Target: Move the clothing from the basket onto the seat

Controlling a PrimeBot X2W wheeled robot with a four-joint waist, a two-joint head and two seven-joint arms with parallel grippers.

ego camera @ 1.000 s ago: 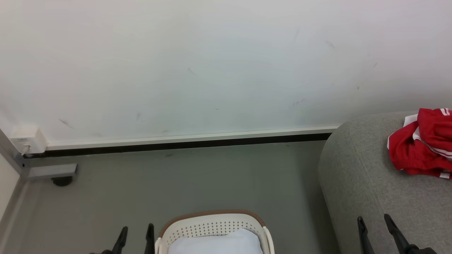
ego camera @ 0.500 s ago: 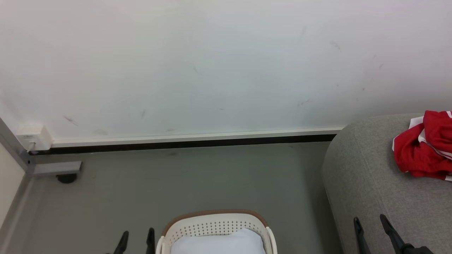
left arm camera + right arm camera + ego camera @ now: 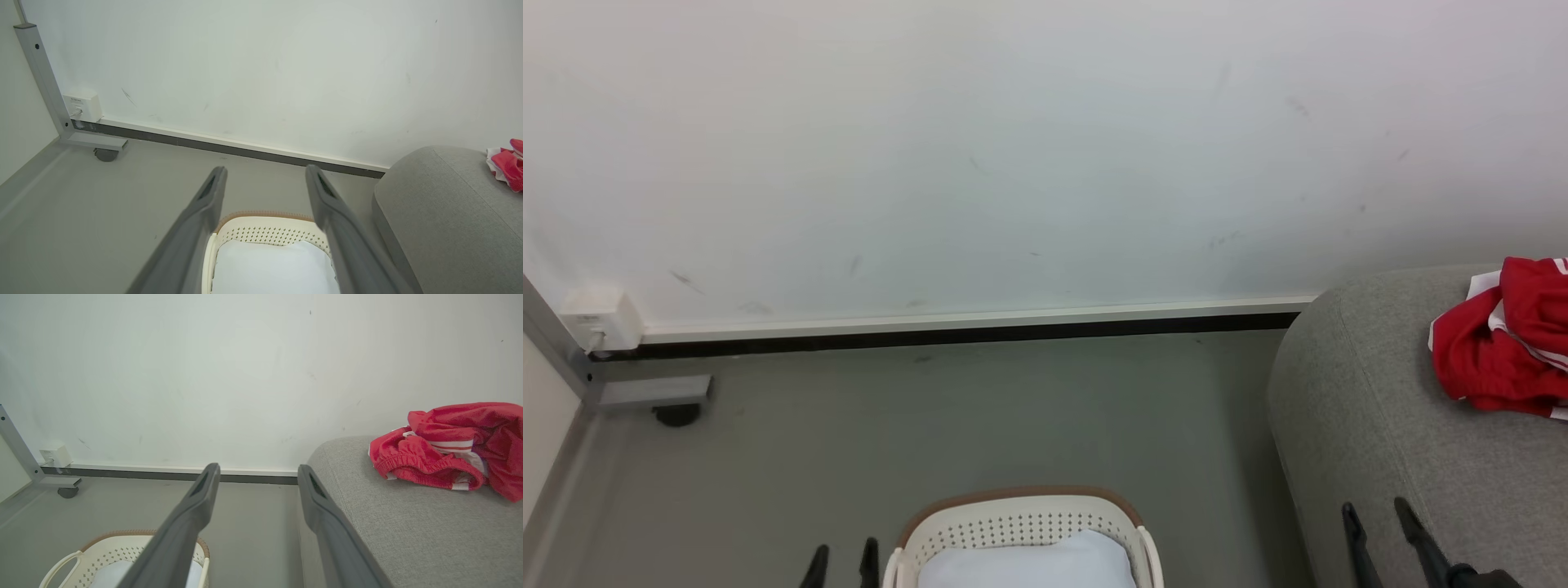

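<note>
One basket (image 3: 1021, 529), cream-white with perforated sides and a brown rim, stands on the grey floor (image 3: 980, 416) just left of the seat (image 3: 1372, 425); in the part of it that shows lies one pale bluish-white pad (image 3: 1029, 565), flat and covering the bottom; the basket's near end is cut off by the edge of the head view. The clothing (image 3: 1494, 359), bright red with white stripes and trim, lies in one crumpled heap on top of the seat, well apart from the basket; in the right wrist view an elastic waistband shows at its front, but how many garments make up the heap cannot be told. Two grippers are in view, each with two dark fingers; the left gripper (image 3: 844, 562) hangs just left of the basket with its fingers spread apart and nothing between them; the right gripper (image 3: 1375, 516) is by the left side of the seat, likewise spread wide and empty. On the wall (image 3: 1013, 163) at the far left sits one white socket box (image 3: 596, 320), beside a grey metal frame (image 3: 645, 392) with one dark caster (image 3: 676, 415).
</note>
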